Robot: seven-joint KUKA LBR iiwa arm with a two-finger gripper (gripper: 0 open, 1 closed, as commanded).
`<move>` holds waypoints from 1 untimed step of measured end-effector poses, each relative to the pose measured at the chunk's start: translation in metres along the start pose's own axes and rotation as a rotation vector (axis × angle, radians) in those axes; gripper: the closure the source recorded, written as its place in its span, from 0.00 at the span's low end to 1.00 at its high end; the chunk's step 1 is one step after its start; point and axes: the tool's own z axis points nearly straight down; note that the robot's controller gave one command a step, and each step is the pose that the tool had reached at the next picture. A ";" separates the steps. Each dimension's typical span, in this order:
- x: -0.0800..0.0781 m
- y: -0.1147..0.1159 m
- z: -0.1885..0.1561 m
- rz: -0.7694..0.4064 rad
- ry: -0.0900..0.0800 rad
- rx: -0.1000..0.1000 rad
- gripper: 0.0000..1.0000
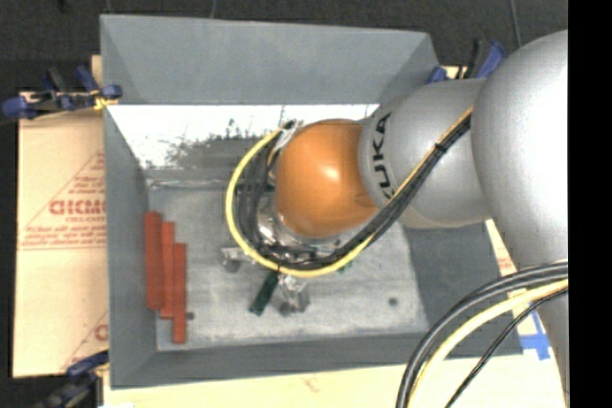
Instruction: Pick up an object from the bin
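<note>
I see the gripper (pixel 290 289) low over the bin (pixel 382 268) floor near its front wall, a dark green stick (pixel 263 296) slanting just beside it; I cannot tell whether it is open or gripping. Farther left lie stacked red blocks (pixel 163 268).

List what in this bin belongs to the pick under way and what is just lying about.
In the job: grey bin; gripper, low near its floor; dark green stick right beside the gripper.
Lying about: red blocks along the left wall; small dark speck on the floor, right.
</note>
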 end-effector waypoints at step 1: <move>-0.001 0.000 -0.001 0.002 -0.001 0.000 1.00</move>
